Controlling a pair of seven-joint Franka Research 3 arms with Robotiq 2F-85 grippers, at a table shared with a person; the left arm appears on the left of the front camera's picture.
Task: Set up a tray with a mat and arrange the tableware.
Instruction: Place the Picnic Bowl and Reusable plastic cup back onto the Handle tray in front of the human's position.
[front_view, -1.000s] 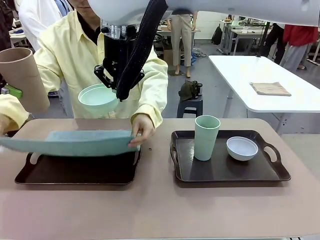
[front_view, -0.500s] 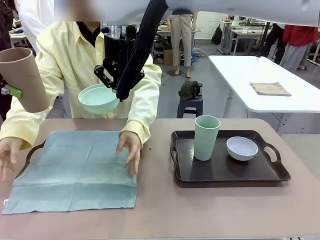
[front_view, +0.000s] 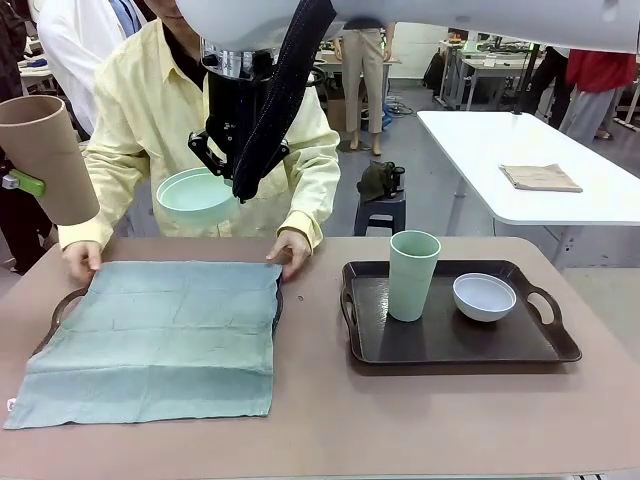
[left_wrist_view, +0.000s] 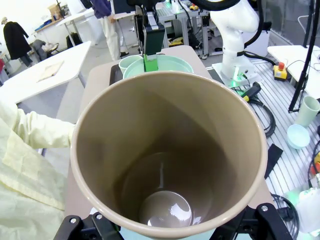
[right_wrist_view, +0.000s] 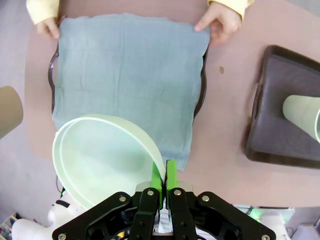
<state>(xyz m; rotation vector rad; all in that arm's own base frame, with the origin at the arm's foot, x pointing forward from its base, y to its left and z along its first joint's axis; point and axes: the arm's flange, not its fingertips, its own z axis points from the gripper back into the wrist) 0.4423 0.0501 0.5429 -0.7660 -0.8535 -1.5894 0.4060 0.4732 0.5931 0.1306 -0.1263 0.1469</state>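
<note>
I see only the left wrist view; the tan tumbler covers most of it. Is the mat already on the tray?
Observer: Yes, the teal mat lies spread over the left tray.
Operator: Where are the person's hands?
Observer: One person's hand and the other hold its far corners.
Operator: What stands on the right tray?
Observer: The sage tumbler, and a pale bowl beside it.

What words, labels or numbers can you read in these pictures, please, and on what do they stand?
None can be read.
The tan cup, green cup, mint bowl, white bowl, mat and dark tray carry no print that I can see.
Anything in the background is too small or blurred to tell.
</note>
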